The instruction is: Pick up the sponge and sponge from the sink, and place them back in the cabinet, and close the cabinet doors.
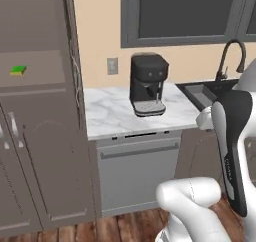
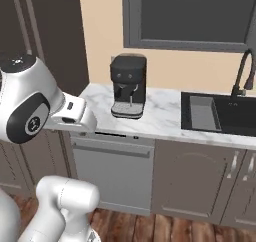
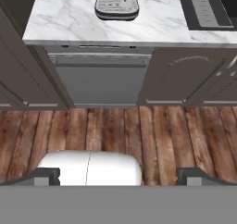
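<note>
One sponge (image 1: 18,70), green over yellow, lies on a shelf inside the tall grey-brown cabinet (image 1: 35,93) at the left. The upper cabinet door (image 1: 75,71) stands open, seen edge-on beside that shelf. The black sink (image 2: 235,113) with its grey ribbed tray (image 2: 202,112) sits in the marble counter at the right; I see no sponge in the part of the basin that shows. In the hand view my gripper (image 3: 119,176) is open, pointing down at the wooden floor in front of the counter, with nothing held between its fingertips (image 3: 46,176).
A black coffee machine (image 1: 148,84) stands on the white marble counter (image 1: 107,113) between cabinet and sink. A grey dishwasher front (image 1: 137,168) is below it. The black faucet (image 2: 243,71) arches behind the sink. The lower arched cabinet doors (image 1: 50,171) are shut.
</note>
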Controlling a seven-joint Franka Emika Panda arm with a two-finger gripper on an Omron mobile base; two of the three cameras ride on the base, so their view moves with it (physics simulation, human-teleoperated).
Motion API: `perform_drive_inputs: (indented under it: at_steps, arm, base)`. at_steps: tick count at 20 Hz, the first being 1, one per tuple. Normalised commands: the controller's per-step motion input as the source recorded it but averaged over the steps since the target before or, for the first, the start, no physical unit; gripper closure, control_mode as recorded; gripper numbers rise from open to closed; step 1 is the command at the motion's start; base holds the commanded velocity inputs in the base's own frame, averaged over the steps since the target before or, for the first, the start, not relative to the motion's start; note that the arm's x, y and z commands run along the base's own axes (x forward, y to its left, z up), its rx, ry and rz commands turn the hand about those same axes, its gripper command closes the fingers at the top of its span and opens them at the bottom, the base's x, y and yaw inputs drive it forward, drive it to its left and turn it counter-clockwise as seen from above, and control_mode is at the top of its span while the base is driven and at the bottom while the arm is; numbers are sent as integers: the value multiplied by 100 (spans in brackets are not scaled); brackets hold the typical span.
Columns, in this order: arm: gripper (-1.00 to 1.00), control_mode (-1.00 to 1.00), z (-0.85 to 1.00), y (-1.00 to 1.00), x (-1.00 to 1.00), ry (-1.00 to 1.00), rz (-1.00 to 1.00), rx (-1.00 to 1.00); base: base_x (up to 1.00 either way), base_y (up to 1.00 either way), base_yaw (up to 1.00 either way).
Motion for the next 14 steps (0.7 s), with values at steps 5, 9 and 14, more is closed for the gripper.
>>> perform_drive_inputs:
  at_steps: [5, 9, 14]
  arm:
    - [-100, 100, 0, 0, 0, 0, 0, 0]
    - [-100, 100, 0, 0, 0, 0, 0, 0]
    - [-100, 100, 0, 0, 0, 0, 0, 0]
  base:
    - [4, -78, 5]
    - [14, -79, 7]
    - [19, -76, 7]
